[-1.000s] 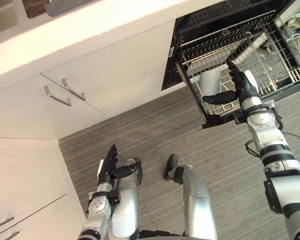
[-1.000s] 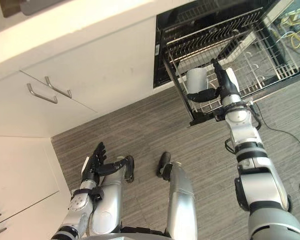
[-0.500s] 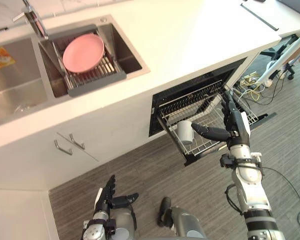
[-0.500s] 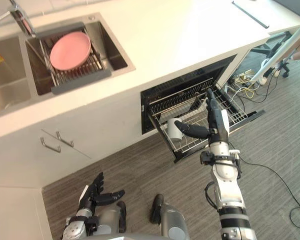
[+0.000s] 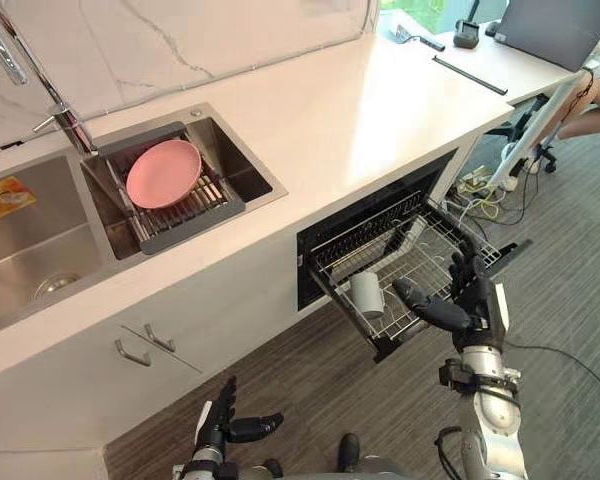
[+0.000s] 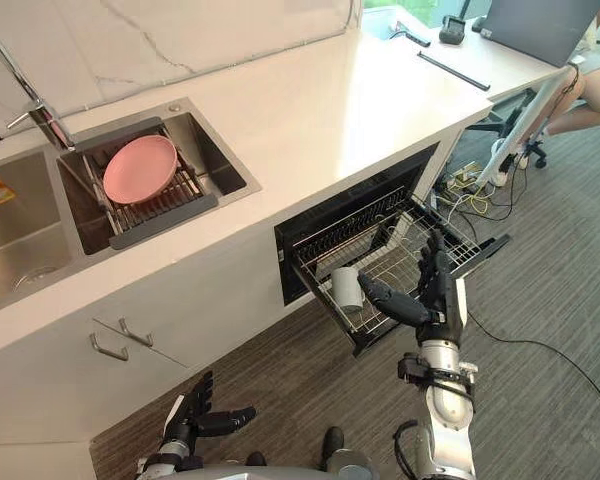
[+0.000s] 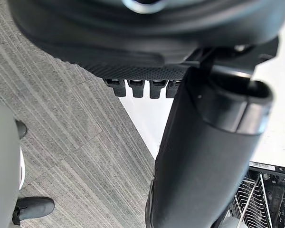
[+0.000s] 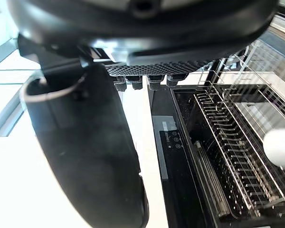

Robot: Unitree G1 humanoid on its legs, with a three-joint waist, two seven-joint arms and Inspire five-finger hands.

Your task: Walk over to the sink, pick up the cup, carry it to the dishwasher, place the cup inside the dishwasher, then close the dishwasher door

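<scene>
Sitting in the pulled-out wire dishwasher rack [image 5: 428, 243], the smooth white cup [image 5: 367, 294] touches neither hand.
Right hand [image 5: 464, 306] hovers near it, fingers straight and spread; left hand [image 5: 223, 425] hangs low, fingers splayed. Rack hides most of the door [image 5: 508, 249].

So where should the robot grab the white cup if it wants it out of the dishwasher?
Probably round its smooth side wall. The cup seems to stand in the front corner of the rack, so the right hand, open nearby, could best come from the floor side, away from the wires behind it.
</scene>
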